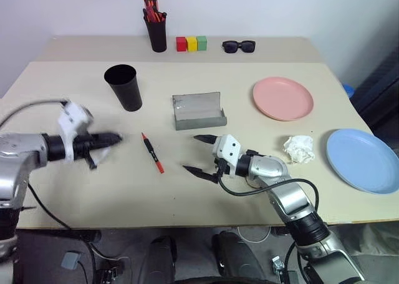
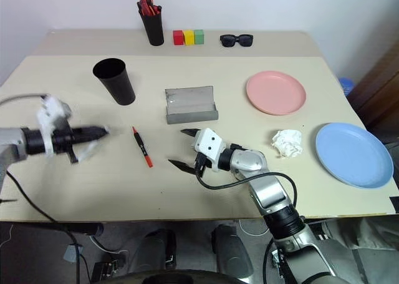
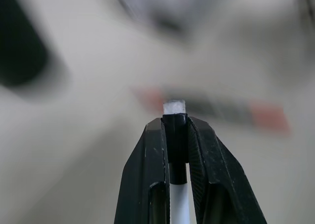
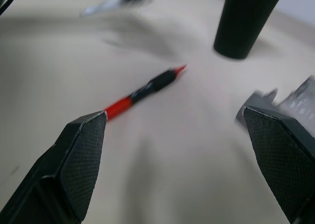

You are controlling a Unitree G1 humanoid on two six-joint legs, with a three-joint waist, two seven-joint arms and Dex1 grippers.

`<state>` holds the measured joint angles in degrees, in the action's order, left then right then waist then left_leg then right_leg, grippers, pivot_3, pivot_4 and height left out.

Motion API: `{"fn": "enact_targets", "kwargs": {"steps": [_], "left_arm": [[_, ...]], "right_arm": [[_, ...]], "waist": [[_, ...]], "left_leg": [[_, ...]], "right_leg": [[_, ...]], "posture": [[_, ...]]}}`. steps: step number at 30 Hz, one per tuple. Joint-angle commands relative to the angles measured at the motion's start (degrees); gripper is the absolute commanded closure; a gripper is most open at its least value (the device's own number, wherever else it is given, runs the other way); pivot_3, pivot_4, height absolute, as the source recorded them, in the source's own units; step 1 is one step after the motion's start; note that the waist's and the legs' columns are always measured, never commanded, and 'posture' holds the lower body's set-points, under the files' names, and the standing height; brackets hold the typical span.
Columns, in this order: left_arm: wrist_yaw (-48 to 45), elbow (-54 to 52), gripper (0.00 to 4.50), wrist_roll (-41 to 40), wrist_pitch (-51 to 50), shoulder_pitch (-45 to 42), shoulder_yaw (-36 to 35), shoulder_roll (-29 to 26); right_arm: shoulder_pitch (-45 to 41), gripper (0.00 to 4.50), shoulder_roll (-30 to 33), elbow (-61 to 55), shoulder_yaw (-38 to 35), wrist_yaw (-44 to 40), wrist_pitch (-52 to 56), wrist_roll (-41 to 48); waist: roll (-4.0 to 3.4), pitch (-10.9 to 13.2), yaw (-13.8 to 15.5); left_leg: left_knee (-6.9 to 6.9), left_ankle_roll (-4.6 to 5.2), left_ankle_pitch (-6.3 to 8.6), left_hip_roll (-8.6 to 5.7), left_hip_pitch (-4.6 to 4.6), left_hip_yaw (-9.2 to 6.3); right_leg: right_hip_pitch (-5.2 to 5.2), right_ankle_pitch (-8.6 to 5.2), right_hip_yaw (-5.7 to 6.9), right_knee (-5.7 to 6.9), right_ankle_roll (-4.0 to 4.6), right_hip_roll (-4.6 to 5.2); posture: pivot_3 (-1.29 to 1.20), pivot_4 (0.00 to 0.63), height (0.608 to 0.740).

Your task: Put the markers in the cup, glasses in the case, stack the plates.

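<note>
Left wrist view showed the left end effector (image 3: 175, 135) clamped on the white marker (image 3: 178, 199), whitish tip (image 3: 175, 135) poking out past the fingertips, long axis running along the fingers. From the head camera that end effector (image 1: 112, 138) was above the desk's left part, pointing toward the right edge. Red marker (image 1: 153, 153) lay flat mid-desk, long axis roughly far-to-near, tilted, pointed tip toward the far edge. Right end effector (image 1: 199, 154) was spread wide, holding nothing, just right of the red marker. Black cup (image 1: 124, 87) stood upright, far-left of the grey case (image 1: 198, 111), mouth up. Pink plate (image 1: 282, 98) and blue plate (image 1: 363, 159) sat apart by the right edge.
</note>
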<state>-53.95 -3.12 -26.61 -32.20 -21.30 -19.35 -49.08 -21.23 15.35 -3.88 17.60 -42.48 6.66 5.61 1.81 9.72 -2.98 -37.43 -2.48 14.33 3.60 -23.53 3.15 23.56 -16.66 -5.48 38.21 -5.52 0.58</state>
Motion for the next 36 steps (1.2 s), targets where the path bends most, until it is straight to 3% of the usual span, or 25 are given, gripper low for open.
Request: {"fn": "enact_targets", "kwargs": {"steps": [1, 6, 11, 19, 28, 34, 36], "left_arm": [[16.3, 2.2, 4.49, 1.8, 5.2, -8.7, -6.5, 5.4], [35.0, 9.7, 4.49, 11.3, 16.2, -20.5, -3.5, 14.3], [42.4, 23.9, 4.49, 19.4, 28.9, -29.8, 2.7, 20.1], [44.1, 50.0, 4.49, 23.0, 46.0, -41.6, 6.7, 24.4], [43.1, 61.1, 4.49, 22.3, 53.4, -43.6, 6.9, 25.8], [43.9, 62.1, 1.59, 22.1, 54.9, -43.3, 6.8, 26.3], [43.8, 61.7, 1.59, 21.9, 55.1, -42.9, 6.8, 26.5]], "right_arm": [[-4.6, 0.0, -4.4, 2.5, -2.7, 8.4, -2.2, -2.6], [-9.5, 0.0, -11.0, 5.7, -6.3, 15.0, -0.8, -0.7], [-10.7, 0.0, -13.9, 5.9, -5.2, 15.1, -1.4, -0.2], [-9.5, 0.0, -14.7, 4.7, -2.8, 14.9, -2.7, -1.4], [-8.1, 0.0, -14.5, 3.0, -3.1, 16.7, -2.2, -1.6], [-7.6, 0.0, -14.3, 2.4, -2.9, 16.1, -1.9, -1.3], [-7.6, 0.0, -14.2, 2.3, -2.8, 15.9, -1.7, -1.3]], "waist": [[0.03, 0.0, 0.4], [0.05, 0.0, 0.8], [0.07, 0.0, 1.1], [0.06, 0.0, 0.4], [0.07, 0.0, 0.5], [0.06, 0.0, 0.6], [0.06, 0.0, 0.6]], "left_leg": [[-0.05, 0.0, 0.0, -0.01, 0.0, -0.01], [-0.08, -0.01, 0.0, -0.06, 0.0, -0.04], [-0.07, -0.01, -0.01, -0.08, -0.04, -0.04], [0.02, -0.01, -0.01, -0.1, -0.05, -0.02], [0.03, -0.02, -0.01, -0.1, -0.1, -0.02], [0.03, -0.02, -0.01, -0.1, -0.11, -0.03], [0.03, -0.02, -0.01, -0.1, -0.11, -0.03]], "right_leg": [[0.0, 0.01, 0.0, 0.03, -0.01, 0.0], [-0.07, 0.03, 0.01, 0.04, -0.04, 0.04], [-0.06, 0.04, 0.03, 0.01, -0.06, 0.04], [0.0, 0.04, 0.04, -0.01, -0.06, 0.02], [0.04, 0.04, 0.04, -0.01, -0.07, 0.01], [0.04, 0.04, 0.05, -0.03, -0.07, 0.01], [0.04, 0.04, 0.06, -0.03, -0.07, 0.01]], "posture": [[0.0, 0.15, 0.732], [0.0, 0.15, 0.732], [0.0, 0.15, 0.732], [0.0, 0.15, 0.732], [0.0, 0.15, 0.732], [0.0, 0.15, 0.732], [0.0, 0.15, 0.732]]}}
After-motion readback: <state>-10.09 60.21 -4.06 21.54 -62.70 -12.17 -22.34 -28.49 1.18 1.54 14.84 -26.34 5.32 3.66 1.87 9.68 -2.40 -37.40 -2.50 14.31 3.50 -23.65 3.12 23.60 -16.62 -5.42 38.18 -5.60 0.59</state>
